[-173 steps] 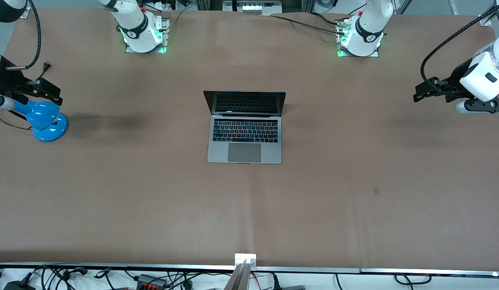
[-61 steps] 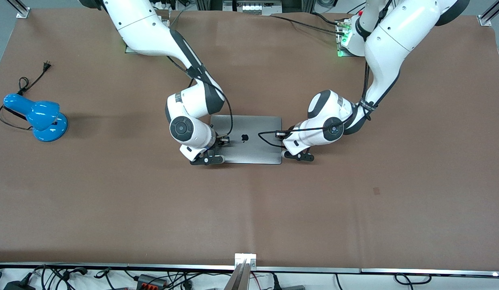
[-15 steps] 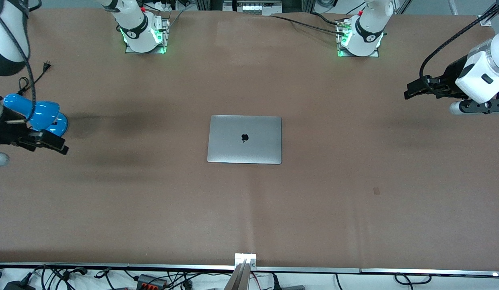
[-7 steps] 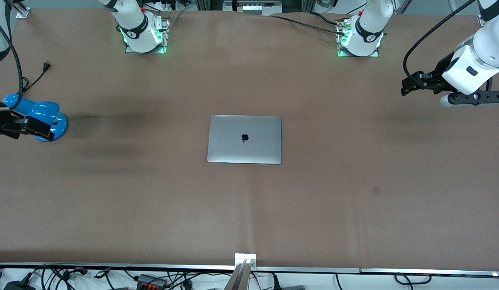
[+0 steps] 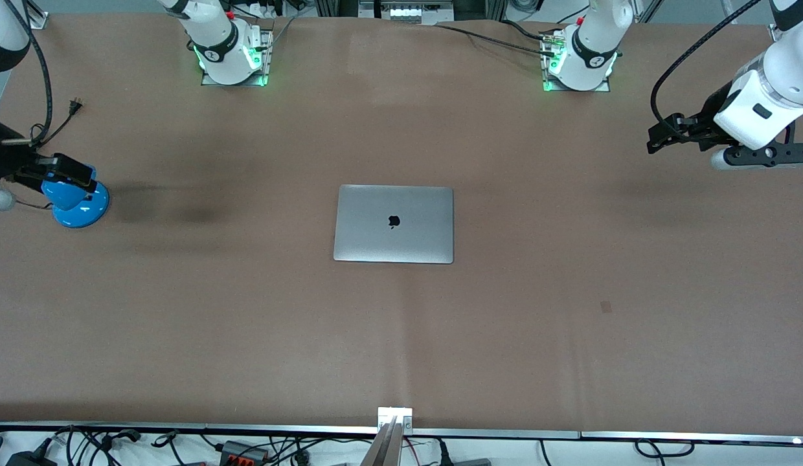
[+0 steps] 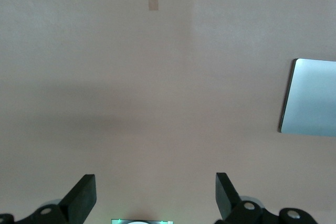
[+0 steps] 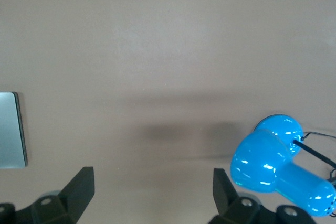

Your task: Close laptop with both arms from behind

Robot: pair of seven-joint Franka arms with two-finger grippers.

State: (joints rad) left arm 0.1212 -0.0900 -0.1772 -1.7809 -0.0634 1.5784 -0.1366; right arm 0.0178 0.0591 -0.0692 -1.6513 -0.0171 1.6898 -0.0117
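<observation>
The laptop (image 5: 394, 224) lies shut on the surface — task looks finished; left end effector (image 6: 155, 198) and right end effector (image 7: 153, 195) hang released, needing only parking.

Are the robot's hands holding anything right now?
No. Both tools are open and empty: the left tool hangs over bare table, the right tool over the table beside the blue lamp. The laptop lies closed, untouched.
</observation>
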